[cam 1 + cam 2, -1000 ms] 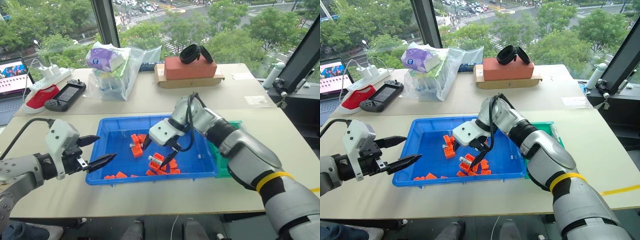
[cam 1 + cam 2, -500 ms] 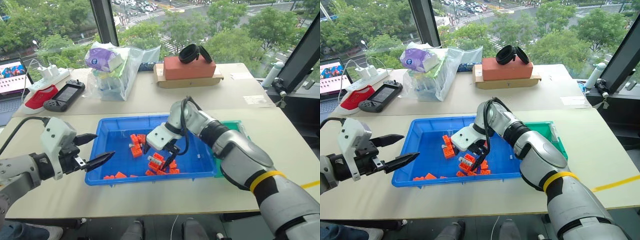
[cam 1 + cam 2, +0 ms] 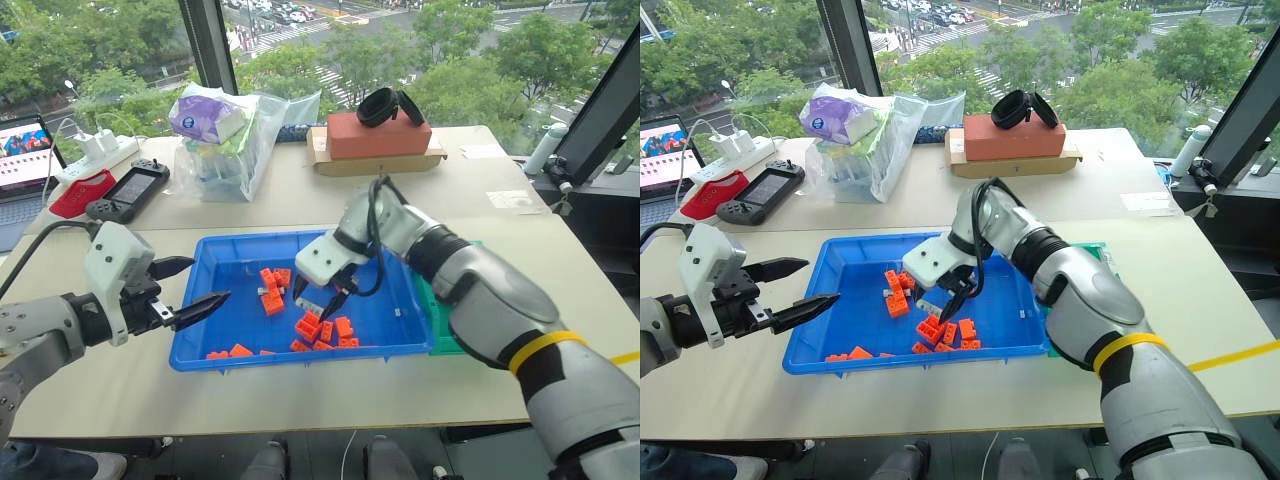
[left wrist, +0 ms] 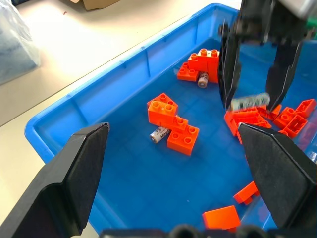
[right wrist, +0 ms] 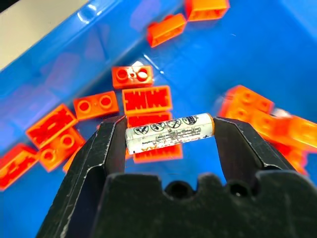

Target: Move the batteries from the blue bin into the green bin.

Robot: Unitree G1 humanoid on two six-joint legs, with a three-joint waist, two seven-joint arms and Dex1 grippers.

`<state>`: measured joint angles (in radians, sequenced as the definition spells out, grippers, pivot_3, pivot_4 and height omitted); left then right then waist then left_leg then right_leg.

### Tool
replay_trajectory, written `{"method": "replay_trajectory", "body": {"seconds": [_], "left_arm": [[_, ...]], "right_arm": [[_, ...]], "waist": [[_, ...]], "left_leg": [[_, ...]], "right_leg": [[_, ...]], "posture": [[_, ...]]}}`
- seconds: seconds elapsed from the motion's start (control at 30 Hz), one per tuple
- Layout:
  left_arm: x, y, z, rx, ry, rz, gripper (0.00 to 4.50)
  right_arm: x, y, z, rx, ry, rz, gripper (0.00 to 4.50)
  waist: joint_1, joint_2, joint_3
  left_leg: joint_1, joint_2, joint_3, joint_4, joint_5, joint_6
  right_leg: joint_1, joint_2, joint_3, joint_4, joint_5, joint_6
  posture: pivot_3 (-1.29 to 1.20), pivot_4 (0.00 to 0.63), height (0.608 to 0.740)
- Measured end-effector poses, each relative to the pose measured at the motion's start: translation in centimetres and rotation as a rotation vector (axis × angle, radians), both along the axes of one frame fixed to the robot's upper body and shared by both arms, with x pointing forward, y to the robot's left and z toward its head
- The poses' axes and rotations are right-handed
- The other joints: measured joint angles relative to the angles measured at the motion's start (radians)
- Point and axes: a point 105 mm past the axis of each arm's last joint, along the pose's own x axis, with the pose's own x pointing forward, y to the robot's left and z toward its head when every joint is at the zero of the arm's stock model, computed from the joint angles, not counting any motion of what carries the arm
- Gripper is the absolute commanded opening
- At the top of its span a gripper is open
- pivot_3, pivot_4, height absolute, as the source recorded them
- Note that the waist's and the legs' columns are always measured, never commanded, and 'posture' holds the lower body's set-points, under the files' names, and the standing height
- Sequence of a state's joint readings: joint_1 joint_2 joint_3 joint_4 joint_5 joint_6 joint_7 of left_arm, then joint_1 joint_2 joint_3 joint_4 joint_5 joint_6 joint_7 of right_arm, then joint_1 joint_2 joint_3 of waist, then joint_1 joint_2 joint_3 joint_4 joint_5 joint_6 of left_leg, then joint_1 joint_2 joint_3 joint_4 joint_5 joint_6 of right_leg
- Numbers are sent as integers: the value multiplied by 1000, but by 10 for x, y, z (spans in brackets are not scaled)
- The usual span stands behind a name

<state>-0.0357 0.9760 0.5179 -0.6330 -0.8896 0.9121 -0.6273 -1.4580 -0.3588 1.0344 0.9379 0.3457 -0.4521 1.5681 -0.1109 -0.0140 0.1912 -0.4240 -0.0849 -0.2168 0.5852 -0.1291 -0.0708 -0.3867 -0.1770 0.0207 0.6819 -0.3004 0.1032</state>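
Pinching a smooth cylindrical battery (image 5: 170, 133), right tool (image 5: 168, 139) black.

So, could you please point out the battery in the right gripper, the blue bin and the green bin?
battery (image 5: 170, 132): right wrist view, middle of its label.
right gripper (image 5: 169, 130): right wrist view, midway between fingertips.
blue bin (image 3: 190, 352): left eye view, near-left rim.
green bin (image 3: 425, 300): left eye view, left wall.

Silvery-white battery (image 5: 170, 131) with black symbols, orange blocks (image 5: 146, 98), bright-blue bin (image 3: 224, 258).
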Motion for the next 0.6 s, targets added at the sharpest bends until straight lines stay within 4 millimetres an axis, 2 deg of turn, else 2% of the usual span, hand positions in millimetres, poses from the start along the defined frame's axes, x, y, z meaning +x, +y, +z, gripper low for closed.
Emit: {"method": "replay_trajectory", "body": {"seconds": [0.1, 0.23, 0.37, 0.43, 0.5, 0.57, 0.6], "left_arm": [[4, -3, 1, -1, -12, -20, 4500], [7, -12, 1, -1, -15, -73, 4500], [9, -22, 7, -35, -35, -140, 4500], [10, -29, 11, -55, -41, -182, 4500], [11, -32, 12, -60, -37, -207, 4500], [16, -36, 11, -67, -23, -232, 4500], [17, -36, 10, -68, -21, -237, 4500]], "right_arm": [[-1, -8, 22, 73, 38, -42, 2543], [3, -20, 62, 214, 92, -150, 2543], [23, -70, 102, 369, 74, -371, 2543], [30, -112, 115, 415, 37, -514, 2543], [31, -144, 115, 419, 29, -629, 2543], [23, -176, 104, 382, 49, -734, 2543], [21, -182, 99, 371, 59, -756, 2543]], "waist": [[2, 0, 0], [5, 0, 0], [22, -1, 0], [34, -1, 0], [41, -1, 0], [41, -1, 0], [39, -1, 0]], "left_leg": [[0, 0, 0, 0, 0, 0], [0, 0, 0, 0, 0, 0], [-2, 0, 0, 0, 0, 0], [-4, 0, 0, 1, -1, 1], [-5, -1, 1, 3, -1, 2], [-7, -1, 1, 4, -1, 2], [-7, 0, 2, 4, -2, 2]], "right_leg": [[0, 0, 0, 0, 0, 0], [0, 0, 0, 0, 0, 0], [0, 0, 0, -2, 0, 0], [0, 0, 0, -3, 0, 0], [-1, 0, 0, -3, 0, 0], [-1, 0, 0, -3, 0, 0], [-2, 0, 0, -3, 0, 0]], "posture": [[0, 150, 740], [0, 150, 740], [0, 150, 740], [0, 150, 740], [0, 150, 740], [0, 150, 740], [0, 150, 740]]}}
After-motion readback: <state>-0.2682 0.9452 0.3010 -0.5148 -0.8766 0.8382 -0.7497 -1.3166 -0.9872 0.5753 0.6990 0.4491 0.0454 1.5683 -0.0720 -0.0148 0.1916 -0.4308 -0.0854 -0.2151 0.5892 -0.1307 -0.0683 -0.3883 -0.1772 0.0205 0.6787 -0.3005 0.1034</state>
